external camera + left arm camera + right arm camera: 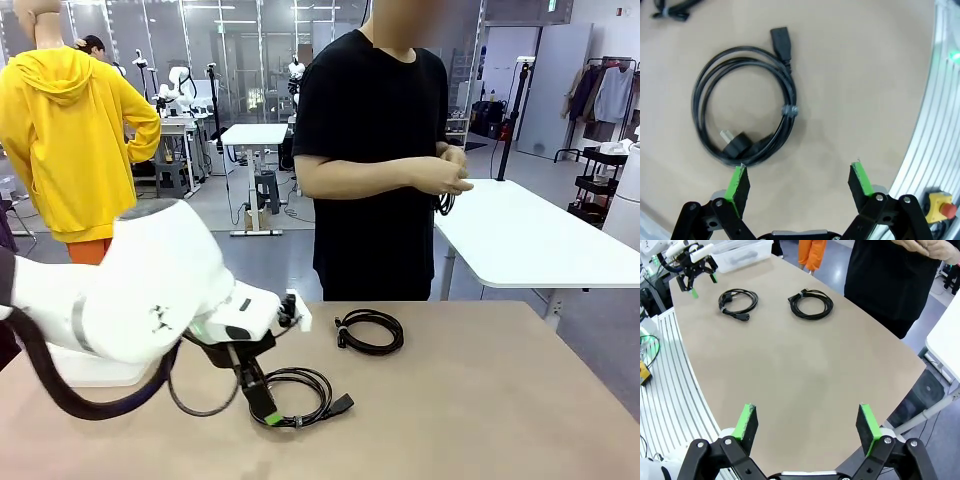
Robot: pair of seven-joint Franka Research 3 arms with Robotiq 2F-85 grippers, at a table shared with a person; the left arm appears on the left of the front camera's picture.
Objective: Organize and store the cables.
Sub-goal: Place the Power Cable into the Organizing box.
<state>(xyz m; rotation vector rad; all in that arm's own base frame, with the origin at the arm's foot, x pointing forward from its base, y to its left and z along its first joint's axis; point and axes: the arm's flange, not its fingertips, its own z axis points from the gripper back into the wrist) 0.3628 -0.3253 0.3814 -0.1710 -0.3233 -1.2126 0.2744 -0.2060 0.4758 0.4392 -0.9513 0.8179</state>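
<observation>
Left claw (800,172) sits wide open and empty in the lower frame, just short of the coiled cable (791,92). It looks light and limp, best pinched across the strands at its tie (790,110).

Right hand (806,416) hangs spread wide above the bench (790,380); well beyond it lie a looser cable coil (721,304) and a tighter cable coil (811,316), the left hand (702,282) farthest off.
</observation>
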